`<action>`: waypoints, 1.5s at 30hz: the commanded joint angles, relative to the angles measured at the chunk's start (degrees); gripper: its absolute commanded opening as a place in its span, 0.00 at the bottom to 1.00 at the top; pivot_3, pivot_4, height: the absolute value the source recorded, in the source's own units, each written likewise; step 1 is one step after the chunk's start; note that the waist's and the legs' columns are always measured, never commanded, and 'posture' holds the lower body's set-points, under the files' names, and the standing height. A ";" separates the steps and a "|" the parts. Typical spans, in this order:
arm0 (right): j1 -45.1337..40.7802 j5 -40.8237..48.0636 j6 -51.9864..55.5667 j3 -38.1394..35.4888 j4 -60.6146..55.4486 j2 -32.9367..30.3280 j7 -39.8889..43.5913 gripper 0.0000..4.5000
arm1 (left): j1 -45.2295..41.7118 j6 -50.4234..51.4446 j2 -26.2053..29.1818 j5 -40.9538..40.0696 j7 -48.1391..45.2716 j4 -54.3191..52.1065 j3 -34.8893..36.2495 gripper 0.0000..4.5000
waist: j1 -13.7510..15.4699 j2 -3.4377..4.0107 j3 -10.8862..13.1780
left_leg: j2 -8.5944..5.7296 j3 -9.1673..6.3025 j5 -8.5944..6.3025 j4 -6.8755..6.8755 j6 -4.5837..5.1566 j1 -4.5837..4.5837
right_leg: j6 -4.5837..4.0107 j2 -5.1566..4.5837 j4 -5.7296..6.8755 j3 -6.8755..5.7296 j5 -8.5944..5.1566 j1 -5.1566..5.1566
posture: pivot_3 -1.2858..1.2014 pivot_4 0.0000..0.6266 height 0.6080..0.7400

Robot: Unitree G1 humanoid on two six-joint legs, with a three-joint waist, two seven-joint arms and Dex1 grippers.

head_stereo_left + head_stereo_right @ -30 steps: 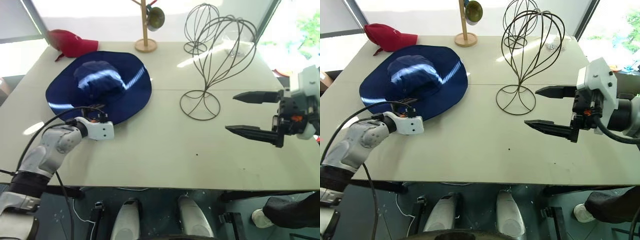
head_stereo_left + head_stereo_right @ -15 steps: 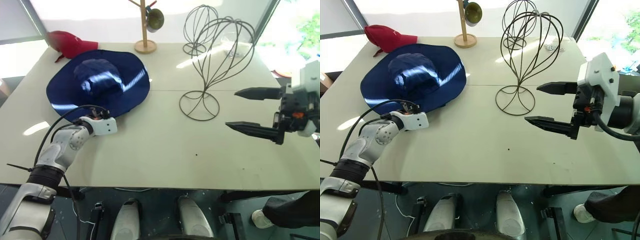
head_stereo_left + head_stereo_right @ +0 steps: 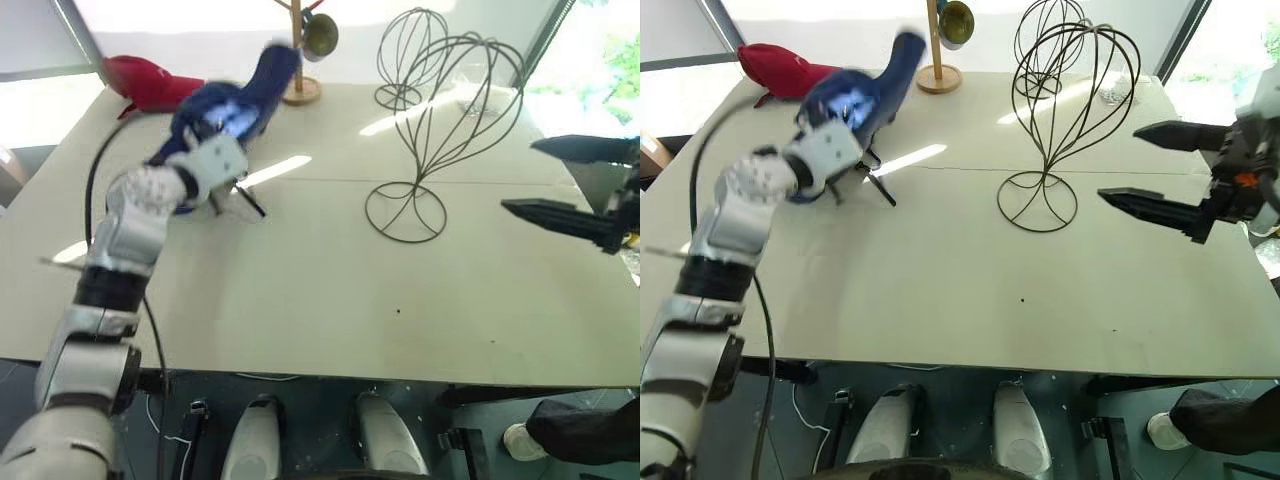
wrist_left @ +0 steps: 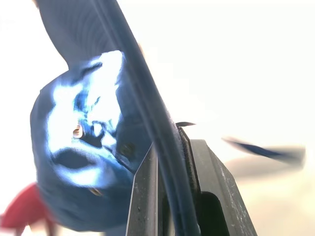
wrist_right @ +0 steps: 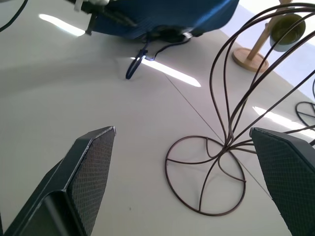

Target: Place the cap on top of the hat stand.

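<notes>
The work surface was a pale table (image 3: 940, 290) with a fine seam across it and bright window glare at its far edge. The left gripper (image 3: 232, 195) was clamped on the brim of the cap (image 3: 865, 95), held raised above the table's far left part. The hat stand (image 3: 1065, 110) stood right of centre. The right gripper (image 3: 1165, 170) hung spread wide and empty, just right of it. Behind stood a red cap (image 3: 780, 72), a wooden peg stand (image 3: 937, 60) and a smaller wire stand (image 3: 410, 55).
</notes>
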 commanded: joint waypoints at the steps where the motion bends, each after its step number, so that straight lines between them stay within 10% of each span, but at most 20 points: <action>1: 1.17 -1.84 -1.36 -5.28 0.97 -1.51 1.41 1.00 | -10.56 3.13 -2.15 -3.96 -1.95 0.64 1.57 0.01 | 0.03 0.00 0.00 | -0.01 0.00 -0.02 0.00 0.03 -0.01 | 0.06 0.00 0.03 0.00 -0.03 -0.02 | 0.52 0.24 0.99; 10: 6.52 -5.11 0.81 -14.87 1.30 -1.12 2.06 1.00 | -33.07 -19.18 -10.48 -2.07 2.49 18.96 -2.86 0.01 | -0.23 0.03 0.00 | -0.06 -0.07 -0.03 -0.03 0.05 -0.18 | 0.15 0.00 0.03 0.00 -0.09 -0.22 | 0.52 0.24 0.99; 20: 10.88 -5.60 6.17 -26.09 -0.10 1.33 -0.10 1.00 | -26.35 -54.41 -3.97 18.44 14.32 18.29 -15.43 0.01 | -0.42 0.10 -0.02 | -0.06 -0.04 -0.03 -0.06 0.05 -0.13 | 0.15 0.00 0.05 0.06 -0.09 -0.26 | 0.52 0.24 0.99; 34: 21.44 -10.75 2.25 -29.53 3.97 4.52 2.01 1.00 | -24.07 -61.74 3.53 63.21 59.74 14.36 -30.02 0.01 | -0.73 -0.01 0.02 | -0.13 -0.03 -0.03 0.04 0.04 -0.26 | 0.23 -0.07 0.05 0.05 -0.12 -0.26 | 0.52 0.24 0.99; 45: 23.55 -10.67 1.73 -30.10 3.41 5.06 2.77 1.00 | -26.82 -65.24 2.36 63.46 66.23 26.03 -35.30 0.01 | -1.03 -0.01 0.01 | -0.14 -0.03 -0.03 0.00 0.04 -0.28 | 0.27 -0.07 0.06 0.05 -0.13 -0.29 | 0.52 0.24 0.99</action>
